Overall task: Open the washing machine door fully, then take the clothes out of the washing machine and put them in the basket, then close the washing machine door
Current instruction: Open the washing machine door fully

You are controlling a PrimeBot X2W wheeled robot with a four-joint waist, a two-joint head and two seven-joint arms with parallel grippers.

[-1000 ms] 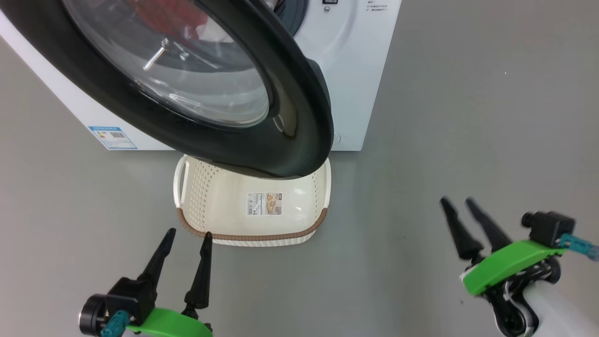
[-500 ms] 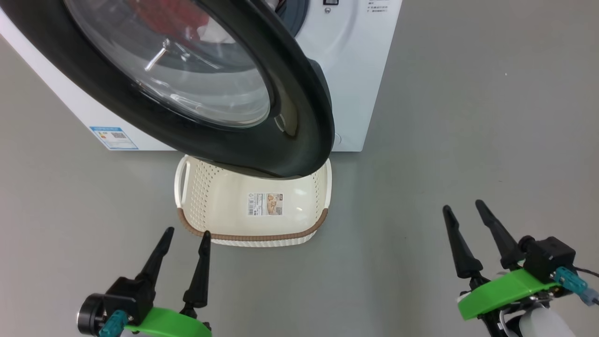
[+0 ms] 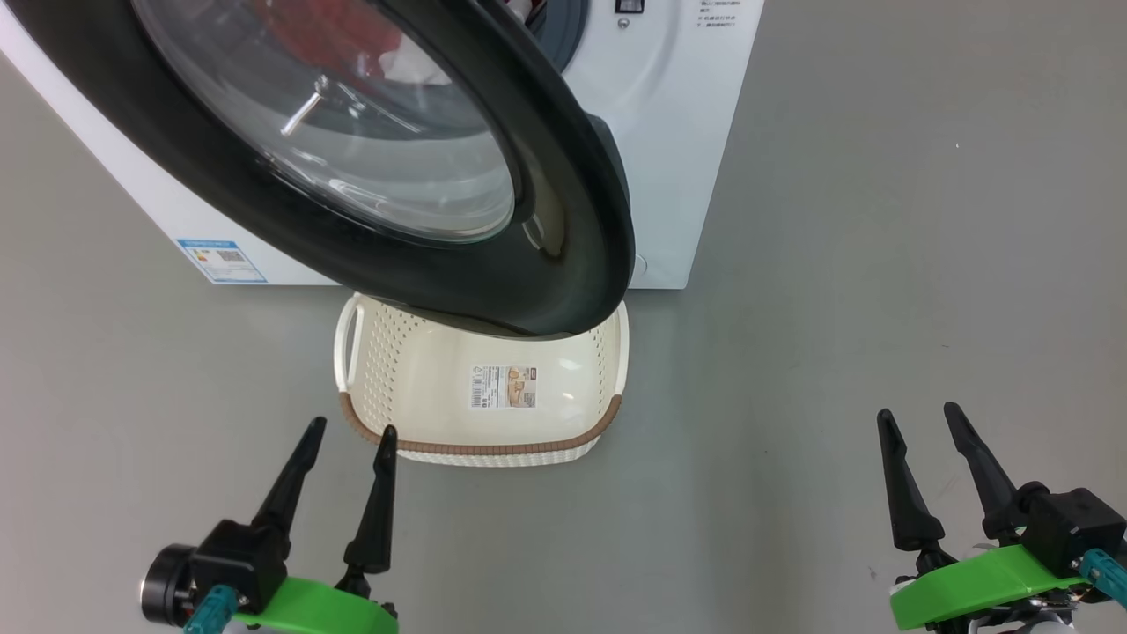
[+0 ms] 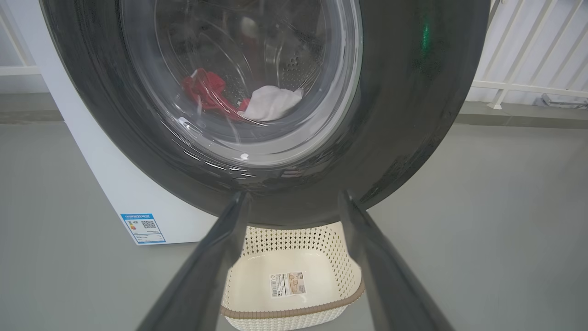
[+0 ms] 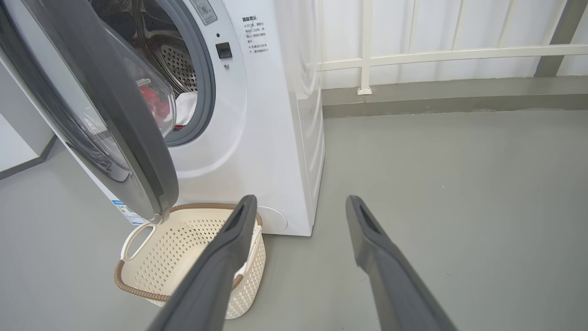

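1. Grippers are numbering two, both low in the head view. The left gripper (image 3: 352, 426) is holding its two dark fingers spread apart, pinching nothing. The right gripper (image 3: 917, 410) is likewise keeping its two fingers wide, with nothing between them.
2. One washing machine door (image 3: 563, 229) is hanging partly open ahead of and above the left gripper, its glossy black rim and glass window facing that gripper's fingertips. It is standing ahead and to the left of the right gripper, well apart from it.
3. One washing machine (image 3: 669, 132) is standing behind the door, beyond both grippers. One blue label (image 3: 220, 260) is showing at its lower corner, ahead and to the left of the left gripper.
4. Clothes (image 4: 204, 89) are lying inside the drum, showing through the glass straight ahead of the left gripper: one red bundle and one white piece (image 4: 271, 103) touching it. Whether more pieces are lying there is not clear.
5. One basket (image 3: 480, 447) is sitting on the grey floor (image 3: 880, 220) under the door's lower edge, just ahead of the left gripper and well to the left of the right one. Its two side handles and one paper label (image 3: 504, 386) on its bottom are showing. One left fingertip is appearing just beside the brown rim; contact cannot be told.
6. One white railing (image 5: 413, 55) is running along the wall far beyond the right gripper.
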